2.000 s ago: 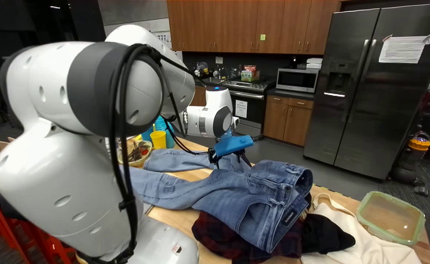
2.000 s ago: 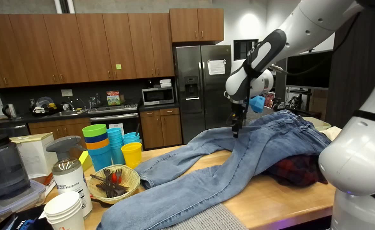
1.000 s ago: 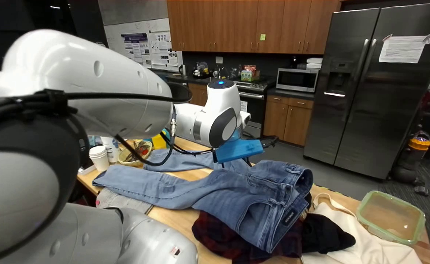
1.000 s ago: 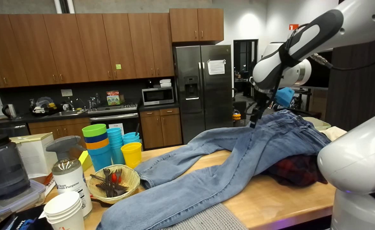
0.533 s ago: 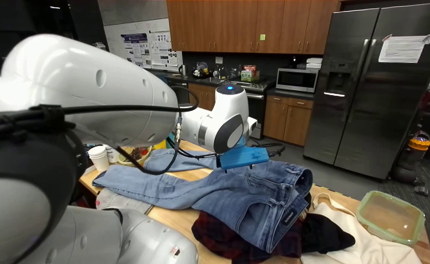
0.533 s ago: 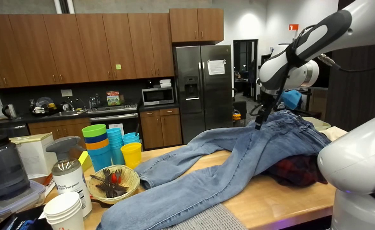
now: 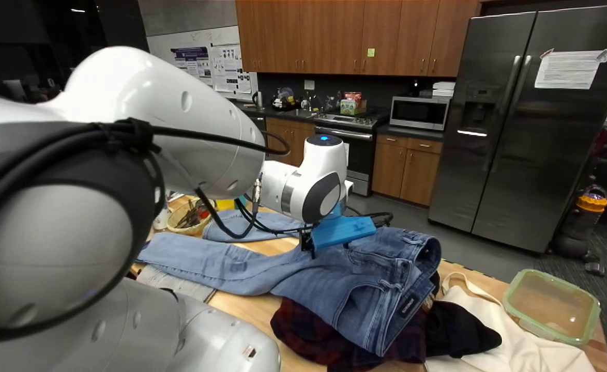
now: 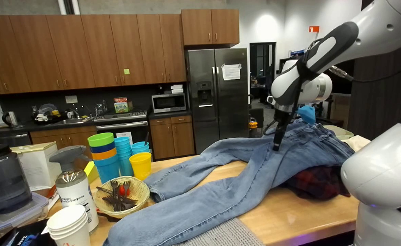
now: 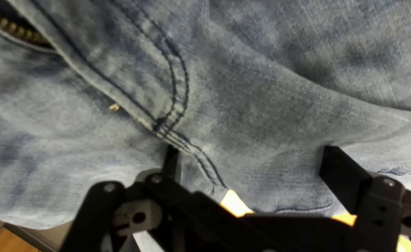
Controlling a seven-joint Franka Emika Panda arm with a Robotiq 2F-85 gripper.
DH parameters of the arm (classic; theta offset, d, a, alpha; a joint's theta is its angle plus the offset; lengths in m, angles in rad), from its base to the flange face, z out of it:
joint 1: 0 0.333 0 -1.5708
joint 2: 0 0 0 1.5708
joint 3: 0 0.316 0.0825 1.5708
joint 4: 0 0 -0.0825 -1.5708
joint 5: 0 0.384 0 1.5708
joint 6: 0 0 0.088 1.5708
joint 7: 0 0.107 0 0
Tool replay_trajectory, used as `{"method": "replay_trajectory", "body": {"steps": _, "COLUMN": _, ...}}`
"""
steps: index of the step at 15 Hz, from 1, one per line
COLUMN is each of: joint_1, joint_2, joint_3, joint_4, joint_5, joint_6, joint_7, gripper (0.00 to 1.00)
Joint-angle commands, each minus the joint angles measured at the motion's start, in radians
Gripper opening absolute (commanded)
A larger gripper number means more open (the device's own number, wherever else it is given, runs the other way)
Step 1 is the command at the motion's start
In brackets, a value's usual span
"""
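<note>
1. The jeans (image 8: 265, 171) lie across the table (image 8: 296, 222), with a plaid cloth (image 7: 308, 330) under their waist.
2. The gripper (image 9: 251, 150) is at the jeans' crotch, fingers spread wide and gripping nothing; contact is unclear.
3. Beside the jeans' waist: black cloth (image 7: 461, 330), cream cloth (image 7: 526, 341).
4. Near the jeans' leg ends: basket (image 8: 139, 191), yellow cup (image 8: 141, 166).
5. Under one jeans leg: grey mat (image 8: 227, 235).

Blue jeans (image 8: 255, 184) – rumpled, splayed, lying across wooden table (image 8: 299, 213)

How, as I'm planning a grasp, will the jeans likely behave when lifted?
The jeans will probably sag and fold, judging by their loose creases. They may be fairly heavy, being long-legged denim. They might drag the dark plaid cloth beneath them.
</note>
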Motion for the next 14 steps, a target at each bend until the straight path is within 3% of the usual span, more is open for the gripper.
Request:
{"method": "replay_trajectory", "body": {"steps": 1, "joint_1": 0.022, "joint_2": 0.041, "joint_3": 0.015, "joint_4": 0.001, "joint_5": -0.001, "joint_6": 0.034, "joint_7": -0.051, "gripper": 1.00}}
{"method": "replay_trajectory", "body": {"steps": 5, "joint_1": 0.063, "joint_2": 0.066, "joint_3": 0.069, "joint_4": 0.002, "joint_5": -0.046, "joint_6": 0.065, "joint_7": -0.156, "gripper": 1.00}}
{"method": "replay_trajectory", "body": {"steps": 14, "joint_1": 0.142, "joint_2": 0.112, "joint_3": 0.173, "joint_4": 0.020, "joint_5": -0.144, "joint_6": 0.022, "joint_7": -0.397, "gripper": 1.00}}
